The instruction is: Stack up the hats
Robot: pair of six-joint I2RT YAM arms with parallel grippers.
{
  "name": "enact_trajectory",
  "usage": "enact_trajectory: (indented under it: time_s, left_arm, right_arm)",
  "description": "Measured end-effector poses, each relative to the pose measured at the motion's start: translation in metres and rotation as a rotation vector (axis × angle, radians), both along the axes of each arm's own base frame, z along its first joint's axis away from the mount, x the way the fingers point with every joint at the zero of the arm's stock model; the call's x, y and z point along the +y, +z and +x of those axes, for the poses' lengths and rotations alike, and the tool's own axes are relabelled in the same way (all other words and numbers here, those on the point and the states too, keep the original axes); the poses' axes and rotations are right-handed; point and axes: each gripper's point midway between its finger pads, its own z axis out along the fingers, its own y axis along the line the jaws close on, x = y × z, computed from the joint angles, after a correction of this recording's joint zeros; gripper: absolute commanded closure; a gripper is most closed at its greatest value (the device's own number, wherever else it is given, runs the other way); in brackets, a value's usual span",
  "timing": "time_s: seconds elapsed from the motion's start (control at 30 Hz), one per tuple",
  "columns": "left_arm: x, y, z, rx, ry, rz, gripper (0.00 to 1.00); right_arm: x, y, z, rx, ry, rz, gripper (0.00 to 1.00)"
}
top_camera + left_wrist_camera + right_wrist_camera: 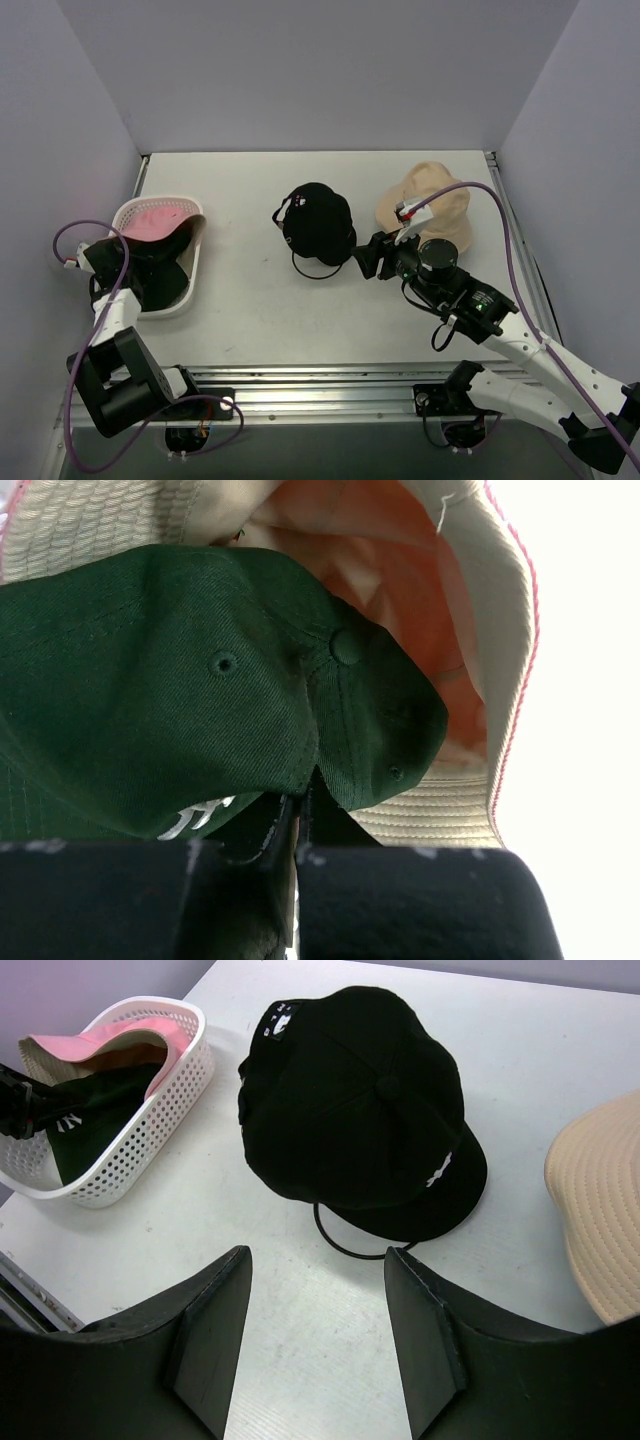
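A dark green baseball cap (180, 710) with white lettering lies in the white basket (193, 262), over a pink bucket hat (155, 218) with a cream inside (470, 590). My left gripper (298, 815) is shut on the green cap's fabric inside the basket (135, 262). A black cap (318, 222) sits at the table's middle on a thin wire frame (345, 1245). A beige bucket hat (430, 200) lies to its right. My right gripper (318, 1330) is open and empty, just short of the black cap (360, 1100), between it and the beige hat (600, 1210).
The basket (130, 1140) stands at the left edge near the side wall. Grey walls close in the table on three sides. A metal rail runs along the table's right edge (515, 230). A purple cable loops over the beige hat (490, 195).
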Motion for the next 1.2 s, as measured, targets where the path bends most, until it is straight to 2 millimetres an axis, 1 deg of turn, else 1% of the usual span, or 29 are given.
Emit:
enact_trajectory:
  time_s: [0.2, 0.27, 0.33, 0.4, 0.57, 0.63, 0.7, 0.77, 0.97, 1.03, 1.1, 1.2]
  left_arm:
    - [-0.001, 0.000, 0.000, 0.000, -0.004, -0.002, 0.98]
    - [-0.003, 0.004, -0.003, 0.001, -0.004, -0.003, 0.98]
    - [-0.005, 0.011, -0.008, 0.001, -0.004, -0.003, 0.98]
    - [-0.007, 0.027, -0.013, -0.013, -0.005, 0.008, 0.98]
    - [-0.010, 0.086, -0.020, -0.084, -0.023, 0.080, 0.98]
    - [-0.011, 0.105, -0.024, -0.106, -0.031, 0.109, 0.98]
    - [-0.015, 0.121, -0.031, -0.118, -0.044, 0.137, 0.98]
    - [-0.019, 0.132, -0.038, -0.125, -0.063, 0.157, 0.98]
    - [-0.052, 0.163, -0.053, -0.175, -0.219, 0.163, 0.98]
    - [-0.068, 0.175, -0.057, -0.211, -0.293, 0.156, 0.98]
    - [-0.082, 0.182, -0.059, -0.236, -0.350, 0.146, 0.98]
    - [-0.108, 0.188, -0.065, -0.268, -0.461, 0.126, 0.98]
  right_arm:
    - [0.000, 0.000, 0.000, -0.001, 0.000, 0.001, 0.48]
    - [0.000, 0.000, 0.000, -0.001, 0.000, 0.000, 0.48]
    - [0.000, 0.000, 0.000, 0.000, 0.001, 0.001, 0.48]
    - [0.000, 0.000, 0.000, 0.000, 0.002, 0.001, 0.48]
    - [0.001, -0.001, 0.000, 0.002, 0.005, -0.001, 0.48]
    - [0.001, -0.001, 0.000, 0.003, 0.006, -0.002, 0.48]
    - [0.001, -0.001, 0.000, 0.002, 0.008, -0.005, 0.48]
    - [0.001, -0.002, -0.001, 0.000, 0.013, -0.009, 0.47]
    - [0.002, -0.004, -0.006, 0.009, 0.040, -0.037, 0.44]
    - [0.007, 0.002, -0.010, 0.006, 0.075, -0.028, 0.42]
    - [0.013, 0.009, -0.015, -0.006, 0.117, -0.018, 0.41]
    - [0.022, 0.016, -0.023, -0.016, 0.171, -0.009, 0.40]
